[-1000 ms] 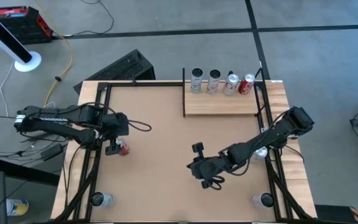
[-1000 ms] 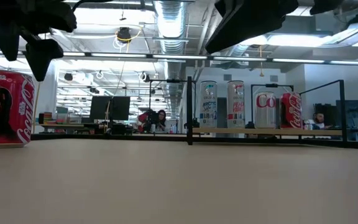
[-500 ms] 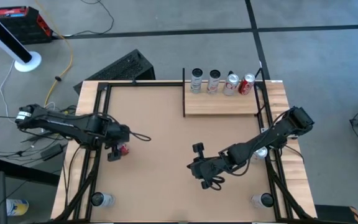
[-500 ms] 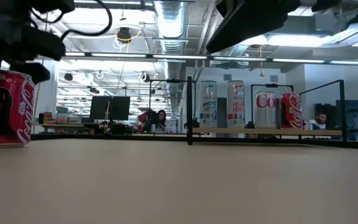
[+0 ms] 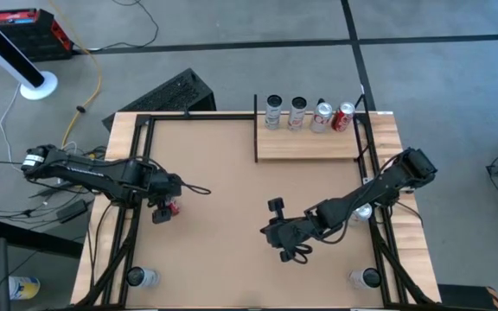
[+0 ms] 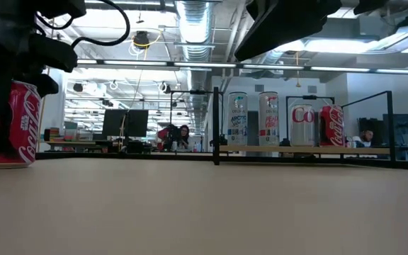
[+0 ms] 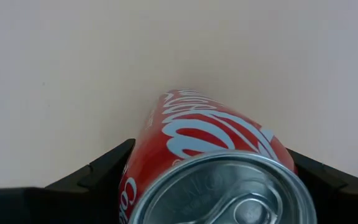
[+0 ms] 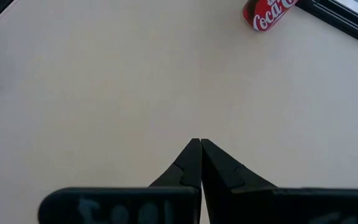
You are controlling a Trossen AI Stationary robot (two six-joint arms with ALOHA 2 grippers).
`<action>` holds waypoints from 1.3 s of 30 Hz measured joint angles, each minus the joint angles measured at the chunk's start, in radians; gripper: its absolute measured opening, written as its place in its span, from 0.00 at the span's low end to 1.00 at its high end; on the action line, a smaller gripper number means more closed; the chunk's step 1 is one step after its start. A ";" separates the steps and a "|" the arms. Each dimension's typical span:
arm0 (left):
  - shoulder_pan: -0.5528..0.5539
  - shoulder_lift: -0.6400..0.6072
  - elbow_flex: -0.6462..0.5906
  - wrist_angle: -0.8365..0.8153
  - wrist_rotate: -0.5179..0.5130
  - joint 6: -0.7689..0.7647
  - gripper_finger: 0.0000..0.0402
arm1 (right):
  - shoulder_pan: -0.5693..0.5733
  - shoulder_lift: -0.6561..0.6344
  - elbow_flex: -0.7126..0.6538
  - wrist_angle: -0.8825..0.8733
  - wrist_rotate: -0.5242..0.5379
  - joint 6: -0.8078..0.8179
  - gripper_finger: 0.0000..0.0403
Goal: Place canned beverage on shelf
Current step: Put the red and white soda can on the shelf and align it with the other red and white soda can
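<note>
Left gripper [image 5: 164,207] sits low at the left side of the high view, its two dark fingers [image 7: 98,176] flanking a red cola can with a silver pull-tab lid [image 7: 207,168]. Fingers lie against both sides of the can, gripping it. Can stands upright on the table, at the far left of the low view [image 6: 20,124], partly masked there by the dark gripper body above it.

Right gripper [image 5: 285,244] hangs over the lower middle of the high view, fingers pressed together to a point [image 8: 199,163], nothing between them. Its arm reaches in from the right edge of the table.

Nothing stands between the gripped can and the shelf; open board only.

Surface: large pale brown tabletop board [image 5: 223,173], bordered by a thin black metal frame [image 5: 135,216]. Two more cans sit at the near corners, lower left [image 5: 137,277] and lower right [image 5: 366,278] of the high view.

Farther: small pale wood-plank shelf with black uprights [image 5: 309,145], upper right of the high view. Along its back edge stand four cans in a row: one silver-and-blue [image 6: 237,127] [image 6: 268,127], two silver with red lettering [image 6: 302,126], one red [image 6: 331,125].

Beyond: grey floor, a black wedge-shaped box off the upper-left corner of the table, a red and black box [image 5: 26,33] at upper left. Low view shows an open office, ceiling ducts, monitors, a person seated in the distance [image 6: 183,134].
</note>
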 joint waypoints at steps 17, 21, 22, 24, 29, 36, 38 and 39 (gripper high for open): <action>0.009 0.324 0.448 0.214 -0.022 0.391 0.71 | 0.062 -0.183 0.057 -0.113 0.014 0.060 0.07; 0.039 0.554 0.632 0.209 0.026 0.566 0.71 | 0.088 -0.239 0.057 -0.129 0.014 0.078 0.07; 0.048 0.612 0.681 0.209 0.051 0.607 0.71 | 0.092 -0.251 0.058 -0.128 0.014 0.080 0.07; 0.062 0.720 0.782 0.200 0.096 0.682 0.71 | 0.104 -0.272 0.058 -0.147 0.014 0.092 0.07; 0.094 0.949 0.997 0.148 0.158 0.787 0.71 | 0.132 -0.299 0.058 -0.228 0.014 0.153 0.07; 0.130 1.095 1.119 0.103 0.202 0.831 0.71 | 0.164 -0.288 0.058 -0.368 0.075 0.269 0.07; 0.138 1.116 1.119 0.101 0.201 0.833 0.71 | 0.173 -0.286 0.056 -0.386 0.085 0.290 0.07; 0.143 1.123 1.119 0.094 0.206 0.832 0.71 | 0.173 -0.279 0.057 -0.380 0.090 0.298 0.07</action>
